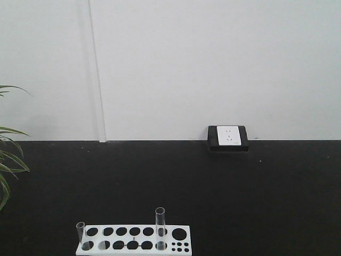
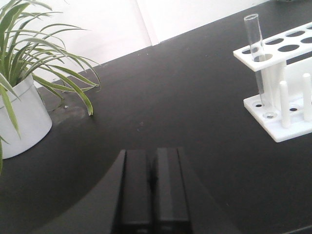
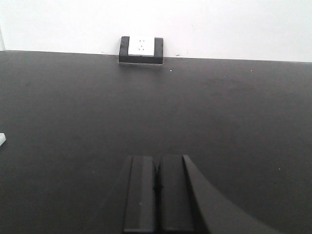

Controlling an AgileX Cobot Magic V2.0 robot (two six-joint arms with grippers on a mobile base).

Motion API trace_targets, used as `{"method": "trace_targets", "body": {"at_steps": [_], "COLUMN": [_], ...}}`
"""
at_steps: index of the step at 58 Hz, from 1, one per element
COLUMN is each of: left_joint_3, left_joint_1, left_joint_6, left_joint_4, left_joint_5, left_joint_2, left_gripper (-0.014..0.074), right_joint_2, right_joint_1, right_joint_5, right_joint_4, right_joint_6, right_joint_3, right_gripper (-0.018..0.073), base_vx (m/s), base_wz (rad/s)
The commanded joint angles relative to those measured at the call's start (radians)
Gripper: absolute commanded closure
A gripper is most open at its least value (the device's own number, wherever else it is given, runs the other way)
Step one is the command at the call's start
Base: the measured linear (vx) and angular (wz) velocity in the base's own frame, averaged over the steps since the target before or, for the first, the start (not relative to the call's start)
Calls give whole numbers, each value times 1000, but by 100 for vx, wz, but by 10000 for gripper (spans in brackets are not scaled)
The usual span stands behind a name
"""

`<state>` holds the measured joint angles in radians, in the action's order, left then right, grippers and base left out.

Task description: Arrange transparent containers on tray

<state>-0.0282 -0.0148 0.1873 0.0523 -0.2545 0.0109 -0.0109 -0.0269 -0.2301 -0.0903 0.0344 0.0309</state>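
Against the white wall at the far edge of the black table (image 1: 170, 181) sits a black box with a white socket plate (image 1: 228, 137). A green plant (image 2: 34, 58) in a white pot (image 2: 22, 119) stands at the left side, well apart from the white perforated rack (image 1: 133, 240). Its long leaves hang over the table and stay far from the rack.

The left gripper (image 2: 152, 161) is low over the table, with the plant on one side of it and the rack on the other. Its black fingers are pressed together and hold nothing. The right gripper (image 3: 157, 163) points toward the socket box, and its fingers are also pressed together around nothing.

Both test tubes stand in the rack at the near edge of the table. The first test tube (image 1: 81, 234) is in the hole at the left end. The second test tube (image 1: 160, 229) is further right and reaches higher. Both are slim, clear glass with plain open rims. In the left wrist view 1 tube looks slightly tilted.
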Motion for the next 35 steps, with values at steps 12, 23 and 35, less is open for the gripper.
{"method": "trace_targets", "body": {"at_steps": [12, 23, 35], "left_joint_3": [-35, -35, -35], "left_joint_1": [-6, -6, -6], "left_joint_6": [-11, -11, -11], "left_joint_4": [-1, -1, -1], "left_joint_5": [81, 81, 81], "left_joint_2": [22, 22, 22], "left_gripper": [600, 600, 600], "right_joint_2": [11, 11, 11], "right_joint_1": [5, 5, 5], "right_joint_5": [83, 83, 83], "right_joint_4": [-12, -12, -12], "right_joint_6": [-4, -4, -4], "right_joint_3": [9, 9, 9], "right_gripper": [572, 571, 571], "base_vx": [0, 0, 0], "base_wz": [0, 0, 0]}}
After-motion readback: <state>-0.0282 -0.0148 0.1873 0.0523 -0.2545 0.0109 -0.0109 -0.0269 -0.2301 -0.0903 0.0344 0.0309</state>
